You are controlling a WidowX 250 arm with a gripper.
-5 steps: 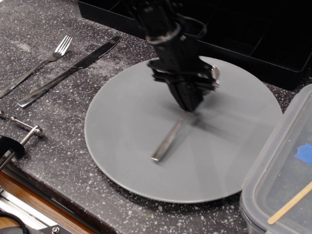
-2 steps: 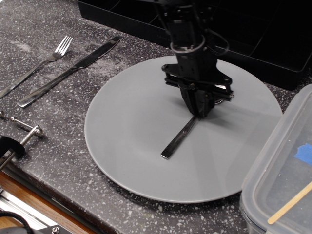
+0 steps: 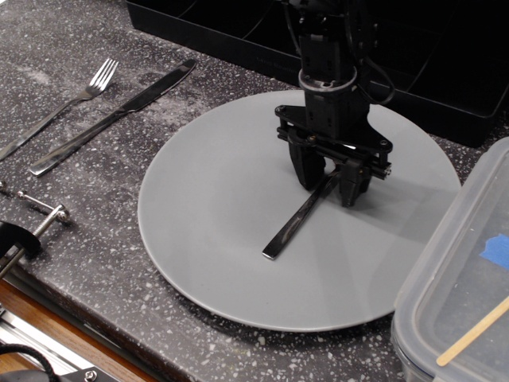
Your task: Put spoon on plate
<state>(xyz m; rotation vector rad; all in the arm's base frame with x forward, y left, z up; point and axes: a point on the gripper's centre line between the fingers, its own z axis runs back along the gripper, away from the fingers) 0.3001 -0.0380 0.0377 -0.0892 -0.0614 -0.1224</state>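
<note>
The large flat grey plate (image 3: 215, 239) lies in the middle of the speckled counter. The silver spoon (image 3: 296, 223) lies on the plate, its square-ended handle pointing toward the front left; its bowl is hidden behind my gripper. My black gripper (image 3: 332, 183) stands upright over the spoon's upper end with its two fingers spread apart, one on each side of the handle. It holds nothing.
A fork (image 3: 60, 111) and a knife (image 3: 119, 111) lie on the counter at the left. A black tray (image 3: 445, 87) runs along the back. A clear plastic container (image 3: 453, 278) with a wooden stick stands at the right. A metal clamp (image 3: 32, 223) sits at the front left edge.
My gripper carried the spoon to the right over the plate, lowered it, then opened its fingers. The spoon now rests flat on the plate.
</note>
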